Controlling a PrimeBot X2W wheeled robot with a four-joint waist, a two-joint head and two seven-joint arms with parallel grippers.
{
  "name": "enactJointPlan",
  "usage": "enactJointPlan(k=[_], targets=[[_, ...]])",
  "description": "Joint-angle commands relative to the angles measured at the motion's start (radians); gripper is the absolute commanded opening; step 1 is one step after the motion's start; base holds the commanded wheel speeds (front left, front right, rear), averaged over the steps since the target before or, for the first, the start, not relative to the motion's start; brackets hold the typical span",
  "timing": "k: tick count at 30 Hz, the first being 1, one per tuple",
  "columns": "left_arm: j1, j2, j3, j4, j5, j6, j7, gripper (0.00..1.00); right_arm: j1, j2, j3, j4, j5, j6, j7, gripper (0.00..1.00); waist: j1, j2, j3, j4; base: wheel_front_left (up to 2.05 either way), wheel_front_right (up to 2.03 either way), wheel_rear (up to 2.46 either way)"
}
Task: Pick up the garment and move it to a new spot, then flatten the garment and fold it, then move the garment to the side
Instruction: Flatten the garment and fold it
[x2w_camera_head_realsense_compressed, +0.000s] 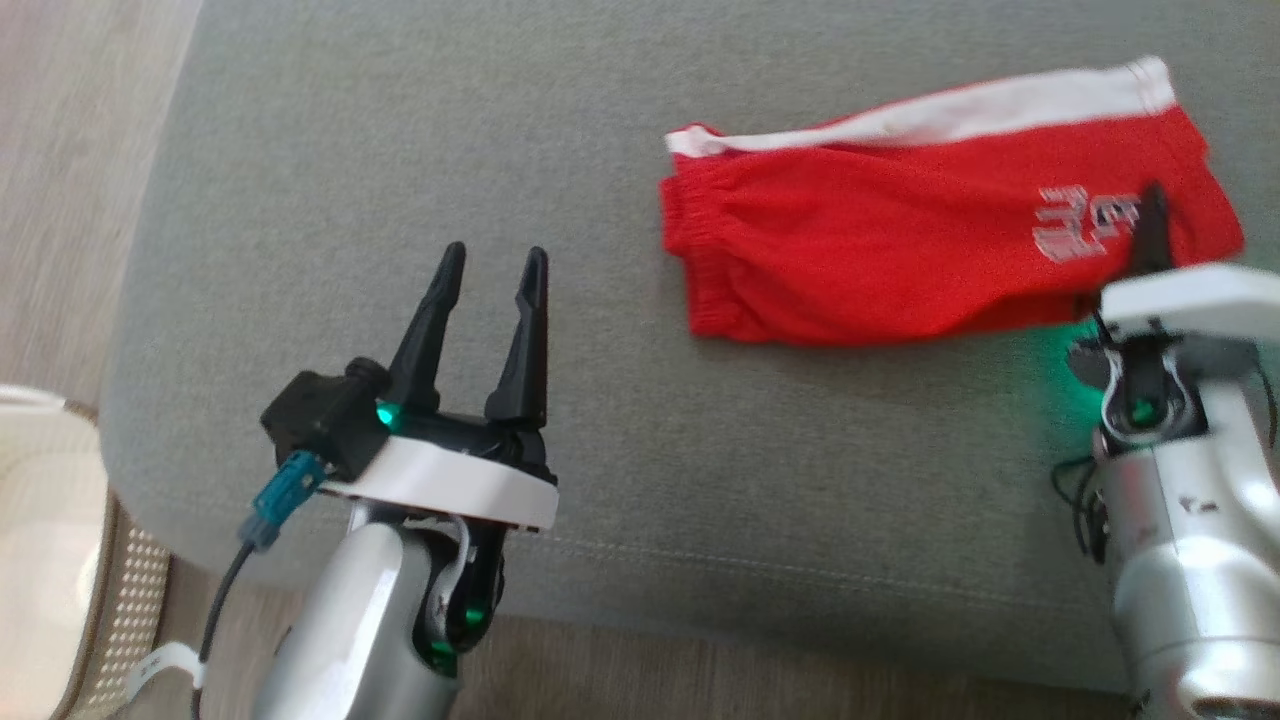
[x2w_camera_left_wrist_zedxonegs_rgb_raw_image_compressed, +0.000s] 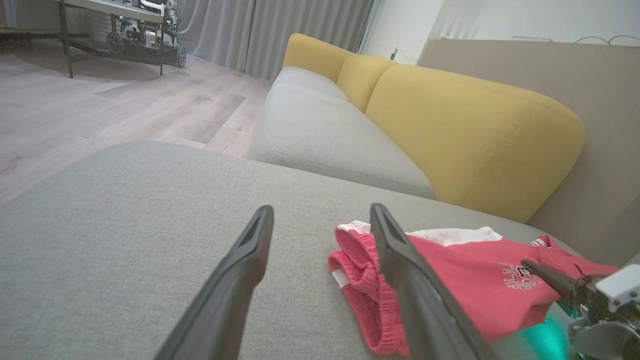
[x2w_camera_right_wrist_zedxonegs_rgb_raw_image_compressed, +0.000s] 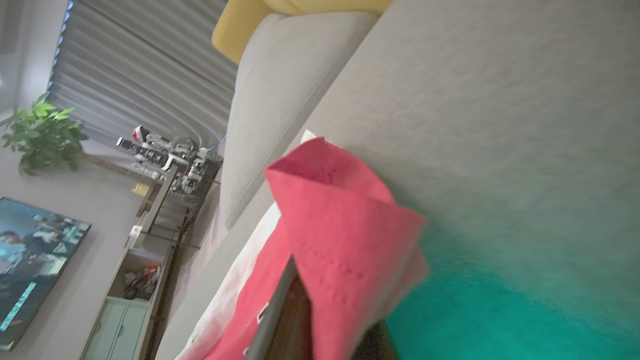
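One garment (x2w_camera_head_realsense_compressed: 900, 250) on sofa (x2w_camera_head_realsense_compressed: 450, 150), right pincer (x2w_camera_head_realsense_compressed: 1150, 228) gripping it

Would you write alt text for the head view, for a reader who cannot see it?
Red shorts with a white stripe lie on a grey sofa cushion, their right end pinched by the shut right gripper. The open left gripper hovers at lower left.

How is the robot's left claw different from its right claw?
The left claw is open with fingers spread; the right claw is pinched shut. The left claw holds nothing over the grey cushion; the right claw grips the red shorts. Both have long dark fingers and a green light.
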Motion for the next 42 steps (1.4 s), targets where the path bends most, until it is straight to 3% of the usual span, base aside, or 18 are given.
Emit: enactJointPlan(k=[1, 7, 12, 21, 26, 33, 42], targets=[[0.003, 0.015, 0.040, -0.028, 0.004, -0.004, -0.006, 1.00, 0.025, 0.015, -0.008, -0.008, 0.002, 0.007, -0.024, 0.00, 0.0000, 0.0000, -0.018, -0.021, 0.00, 0.00, 0.00], [0.018, 0.015, 0.055, -0.017, 0.013, -0.010, -0.006, 1.00, 0.061, 0.015, 0.011, 0.064, 0.080, 0.007, -0.060, 0.00, 0.0000, 0.0000, -0.047, -0.052, 0.00, 0.00, 0.00], [0.021, 0.015, 0.057, -0.012, 0.020, -0.018, -0.006, 1.00, 0.054, 0.015, 0.028, 0.103, 0.068, 0.007, -0.082, 0.00, 0.0000, 0.0000, -0.058, -0.060, 0.00, 0.00, 0.00], [0.032, 0.015, 0.064, -0.006, 0.024, -0.025, -0.006, 1.00, 0.039, 0.016, 0.062, -0.032, -0.028, 0.007, -0.086, 0.00, 0.0000, 0.0000, -0.081, -0.039, 0.00, 0.00, 0.00], [0.042, 0.015, 0.067, -0.005, 0.014, -0.020, -0.006, 1.00, 0.054, 0.016, 0.133, -0.110, -0.047, 0.007, -0.086, 0.00, 0.0000, 0.0000, -0.095, -0.020, 0.00, 0.00, 0.00], [0.060, 0.015, 0.072, -0.005, 0.002, -0.018, -0.006, 1.00, 0.100, 0.016, 0.334, -0.243, -0.039, 0.007, -0.086, 0.00, 0.0000, 0.0000, -0.112, 0.014, 0.00, 0.00, 0.00], [0.069, 0.015, 0.070, -0.009, -0.020, -0.016, -0.006, 1.00, 0.119, 0.016, 0.480, -0.267, -0.022, 0.007, -0.086, 0.00, 0.0000, 0.0000, -0.113, 0.064, 0.00, 0.00, 0.00]])
